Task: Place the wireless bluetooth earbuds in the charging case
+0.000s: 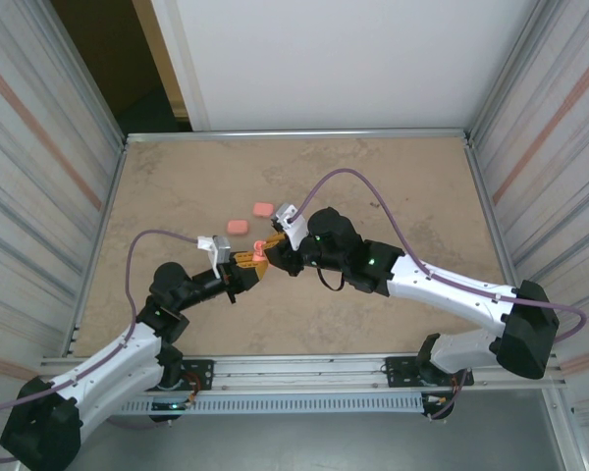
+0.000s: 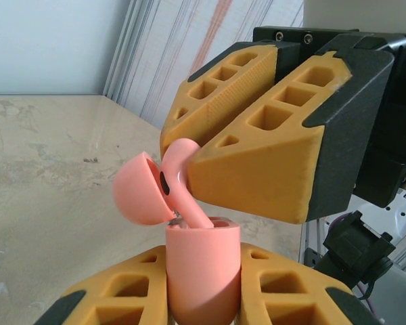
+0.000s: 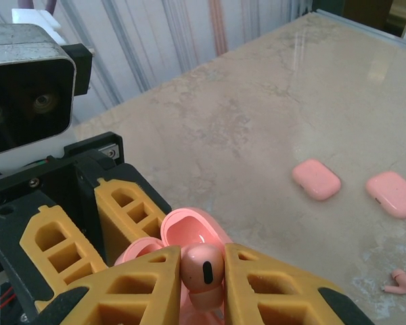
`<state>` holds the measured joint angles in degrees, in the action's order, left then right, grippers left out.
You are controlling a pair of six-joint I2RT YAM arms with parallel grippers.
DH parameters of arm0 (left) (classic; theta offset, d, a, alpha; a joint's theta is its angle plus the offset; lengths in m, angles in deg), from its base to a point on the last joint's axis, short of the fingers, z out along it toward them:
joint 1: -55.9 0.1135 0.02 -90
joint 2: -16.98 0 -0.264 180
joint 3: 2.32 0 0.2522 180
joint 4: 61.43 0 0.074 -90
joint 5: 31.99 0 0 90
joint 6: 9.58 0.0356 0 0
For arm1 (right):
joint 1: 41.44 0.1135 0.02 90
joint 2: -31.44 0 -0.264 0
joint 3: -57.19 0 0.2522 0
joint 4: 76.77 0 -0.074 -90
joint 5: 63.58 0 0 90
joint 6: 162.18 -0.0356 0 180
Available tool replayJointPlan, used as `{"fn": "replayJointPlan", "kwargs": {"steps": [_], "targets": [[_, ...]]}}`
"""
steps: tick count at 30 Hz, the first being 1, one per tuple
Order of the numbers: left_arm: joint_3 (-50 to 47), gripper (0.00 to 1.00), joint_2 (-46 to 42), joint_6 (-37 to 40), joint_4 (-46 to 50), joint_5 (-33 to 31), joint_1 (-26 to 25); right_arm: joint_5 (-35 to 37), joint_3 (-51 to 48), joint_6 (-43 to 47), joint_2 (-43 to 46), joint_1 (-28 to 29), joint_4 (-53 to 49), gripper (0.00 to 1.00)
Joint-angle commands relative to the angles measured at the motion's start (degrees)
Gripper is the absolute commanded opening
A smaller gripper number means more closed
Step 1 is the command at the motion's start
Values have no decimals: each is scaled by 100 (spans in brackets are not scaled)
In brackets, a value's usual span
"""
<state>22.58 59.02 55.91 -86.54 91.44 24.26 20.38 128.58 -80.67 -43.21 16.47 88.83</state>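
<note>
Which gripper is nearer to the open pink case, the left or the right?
Left. The left gripper is shut on the open case, gripping its lower half and holding it upright. The right gripper is just above it, holding an earbud with its stem at the case's opening.

The table is surfaced in a beige, marbled, stone-like sheet, smooth and faintly reflective. Brushed metal is seen in the rail along its near edge. The walls are ribbed, with a dull sheen. The left gripper and right gripper are formed of matt orange plastic, finely ridged and backed by matt black plastic. The open case, earbud and closed cases are moulded in smooth pink plastic with a satin gloss. The arms are shelled in glossy white and matt black plastic
</note>
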Motion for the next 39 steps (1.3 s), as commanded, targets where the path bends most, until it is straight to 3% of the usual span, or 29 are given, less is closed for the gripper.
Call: {"fn": "replayJointPlan", "kwargs": {"steps": [1,30,39], "targets": [[124,0,-107,8,-174,48,-53,-5,138,-63,92,62,165,21],[127,0,-275,-1,-198,-47,-57,-294,104,-258,-119,108,118,20],[89,0,-390,19,-188,-61,-55,-828,104,-394,-36,98,82,27]]}}
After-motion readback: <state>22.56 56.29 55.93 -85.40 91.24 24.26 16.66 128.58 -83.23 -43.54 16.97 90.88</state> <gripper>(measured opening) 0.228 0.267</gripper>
